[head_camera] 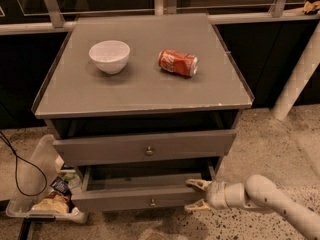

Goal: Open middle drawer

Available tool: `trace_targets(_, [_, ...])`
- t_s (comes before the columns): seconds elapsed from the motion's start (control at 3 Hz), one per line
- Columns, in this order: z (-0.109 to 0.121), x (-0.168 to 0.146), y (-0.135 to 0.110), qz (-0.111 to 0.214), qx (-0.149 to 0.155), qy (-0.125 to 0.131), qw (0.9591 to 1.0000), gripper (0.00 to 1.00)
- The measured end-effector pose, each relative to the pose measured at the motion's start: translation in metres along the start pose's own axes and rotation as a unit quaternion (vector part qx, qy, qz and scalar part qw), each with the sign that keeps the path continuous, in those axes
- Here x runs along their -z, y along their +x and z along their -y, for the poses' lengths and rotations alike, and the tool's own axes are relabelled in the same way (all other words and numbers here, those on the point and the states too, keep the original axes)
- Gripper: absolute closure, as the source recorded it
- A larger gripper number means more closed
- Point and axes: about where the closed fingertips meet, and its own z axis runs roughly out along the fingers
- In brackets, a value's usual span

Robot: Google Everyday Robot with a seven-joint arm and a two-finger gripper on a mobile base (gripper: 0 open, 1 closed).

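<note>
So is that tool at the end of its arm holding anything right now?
Tool: open, fingers spread at the right end of the lower grey flat-fronted drawer.

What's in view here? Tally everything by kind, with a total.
White bowl: 1
Red can: 1
Grey drawers: 2, upper drawer, lower drawer
Clear bin: 1
Claw, at the lower drawer's right end: 1
Total: 6

White bowl (109,55), red can (178,62) lying on cabinet top (140,91); plastic bin (35,179) left.
</note>
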Motion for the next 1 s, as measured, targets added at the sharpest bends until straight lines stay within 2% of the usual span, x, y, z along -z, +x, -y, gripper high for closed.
trace_targets(0.33, [-0.024, 0.022, -0.005, 0.021, 0.009, -0.009, 0.9997, 0.65])
trace_targets(0.67, [-0.055, 0.039, 0.002, 0.026, 0.006, -0.014, 0.9995, 0.88])
trace_targets(1.0, [-0.055, 0.041, 0.0, 0.026, 0.006, -0.014, 0.9995, 1.0])
